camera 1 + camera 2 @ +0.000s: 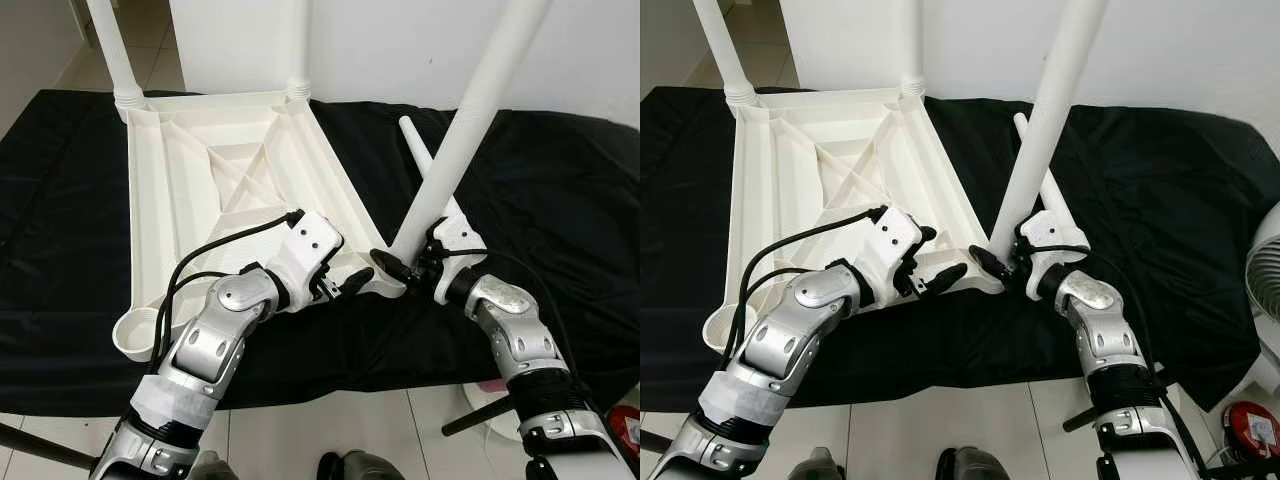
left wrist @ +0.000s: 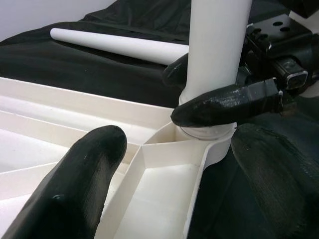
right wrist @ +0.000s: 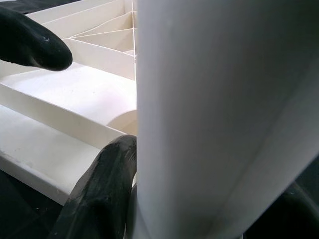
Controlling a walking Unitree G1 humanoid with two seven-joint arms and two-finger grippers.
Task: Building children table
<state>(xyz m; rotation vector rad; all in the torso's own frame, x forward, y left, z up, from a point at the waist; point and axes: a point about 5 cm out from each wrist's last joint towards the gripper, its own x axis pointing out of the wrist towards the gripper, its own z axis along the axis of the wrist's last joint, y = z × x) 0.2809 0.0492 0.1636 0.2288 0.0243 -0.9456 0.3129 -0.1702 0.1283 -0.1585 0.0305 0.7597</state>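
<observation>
One light, stiff, slippery leg (image 1: 465,140), right gripper (image 1: 412,268) jaws clenched low; left gripper (image 1: 348,284) jaws released over tabletop (image 1: 215,170) corner.

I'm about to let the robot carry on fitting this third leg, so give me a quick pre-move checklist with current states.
1. Right gripper closed around the leg near its base: ok.
2. Leg foot sitting at the corner socket: ok.
3. Leg upright in socket: not ok, it leans.
4. Left gripper bracing the tabletop beside that corner: not ok, it is open above it.
5. Spare leg lying on the black cloth, away from the work: ok.
6. Leg fully seated: cannot tell.
</observation>
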